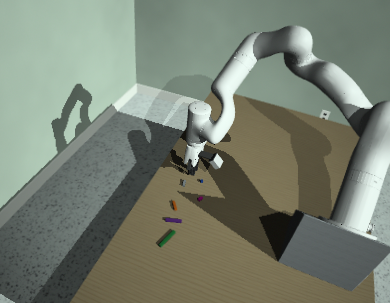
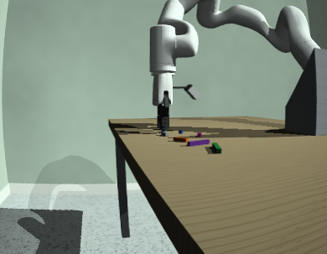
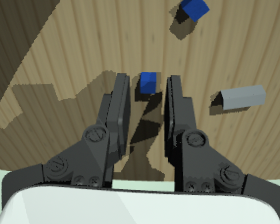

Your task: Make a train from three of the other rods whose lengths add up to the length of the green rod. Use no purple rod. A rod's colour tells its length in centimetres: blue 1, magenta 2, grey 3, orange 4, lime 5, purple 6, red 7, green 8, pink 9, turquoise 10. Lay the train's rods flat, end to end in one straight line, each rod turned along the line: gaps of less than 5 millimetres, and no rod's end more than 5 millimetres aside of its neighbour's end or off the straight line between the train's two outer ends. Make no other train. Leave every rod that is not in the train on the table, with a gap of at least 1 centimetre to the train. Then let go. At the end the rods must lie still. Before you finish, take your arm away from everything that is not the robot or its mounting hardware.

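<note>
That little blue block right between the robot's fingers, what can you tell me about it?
The blue block is a small, plain cube, matte and solid-looking, the same colour as a second blue block lying farther off. It sits flat on the wooden table, throwing a short dark shadow. The hand hangs over it with a dark finger on either side, partly closed. A narrow gap shows on both sides, so the fingers look not to be touching it, and it has not been lifted.
</note>
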Robot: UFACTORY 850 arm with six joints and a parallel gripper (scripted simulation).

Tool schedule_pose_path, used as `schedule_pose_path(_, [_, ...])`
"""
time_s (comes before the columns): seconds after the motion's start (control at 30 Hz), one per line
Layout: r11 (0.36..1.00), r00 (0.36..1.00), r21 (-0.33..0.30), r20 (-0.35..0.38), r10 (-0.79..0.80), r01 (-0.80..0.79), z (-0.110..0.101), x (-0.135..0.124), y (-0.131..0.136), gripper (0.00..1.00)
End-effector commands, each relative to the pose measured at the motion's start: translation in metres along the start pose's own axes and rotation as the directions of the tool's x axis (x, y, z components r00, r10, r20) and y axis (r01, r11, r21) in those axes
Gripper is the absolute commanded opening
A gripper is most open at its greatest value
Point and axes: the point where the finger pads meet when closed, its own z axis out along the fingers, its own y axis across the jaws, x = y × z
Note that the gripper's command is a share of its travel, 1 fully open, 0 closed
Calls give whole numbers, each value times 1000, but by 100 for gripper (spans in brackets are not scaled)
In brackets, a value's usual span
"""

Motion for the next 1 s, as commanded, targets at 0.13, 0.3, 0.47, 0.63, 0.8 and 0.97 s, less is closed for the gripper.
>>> schedule_pose_path(0.13, [1000,1000,0,1,0,0,-1,-1,0,24])
schedule_pose_path(0.3, [1000,1000,0,1,0,0,-1,-1,0,24])
schedule_pose_path(0.47, [1000,1000,0,1,0,0,0,-1,0,24])
schedule_pose_path(0.63, [1000,1000,0,1,0,0,3,-1,0,24])
schedule_pose_path(0.8, [1000,1000,0,1,0,0,7,-1,0,24])
schedule_pose_path(0.97, [1000,1000,0,1,0,0,11,-1,0,24])
